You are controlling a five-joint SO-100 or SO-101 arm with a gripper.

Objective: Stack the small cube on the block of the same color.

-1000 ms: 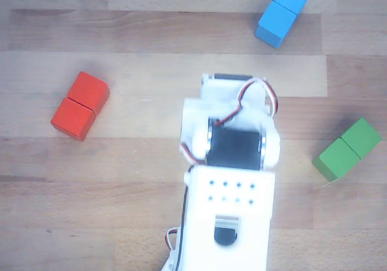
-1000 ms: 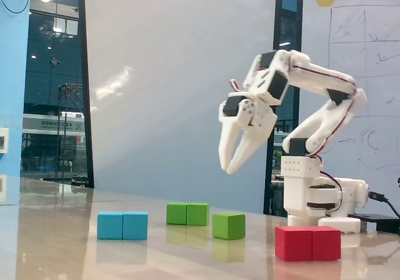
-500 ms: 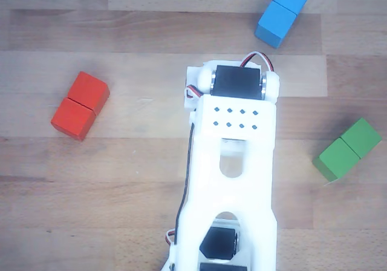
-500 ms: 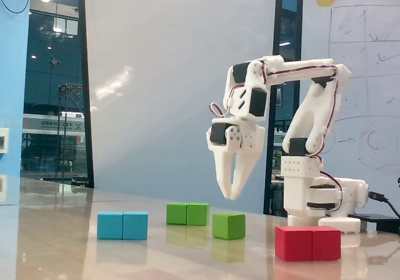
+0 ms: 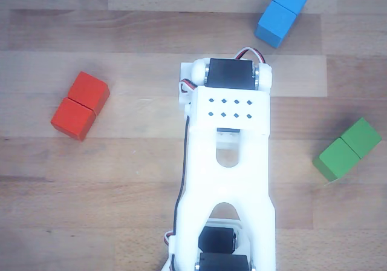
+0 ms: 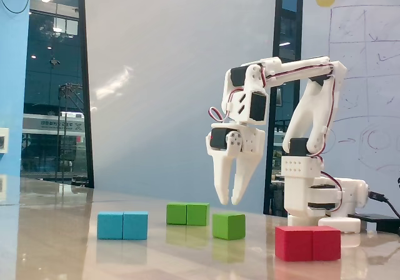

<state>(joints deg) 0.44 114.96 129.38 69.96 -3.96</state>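
The small green cube (image 6: pixel 228 225) sits on the table in the fixed view. In the other view it is hidden under the arm. The long green block (image 6: pixel 187 214) lies a little behind and to the left of it. It also shows at the right of the other view (image 5: pixel 347 149). My gripper (image 6: pixel 229 201) points straight down and hangs just above the small cube. Its fingers are a little apart and hold nothing. In the other view the white arm (image 5: pixel 227 162) covers the gripper.
A long blue block (image 6: pixel 122 225) lies left of the green ones and shows at the top right of the other view (image 5: pixel 283 13). A long red block (image 6: pixel 308 243) lies in front of the arm's base and shows at the left of the other view (image 5: pixel 80 106).
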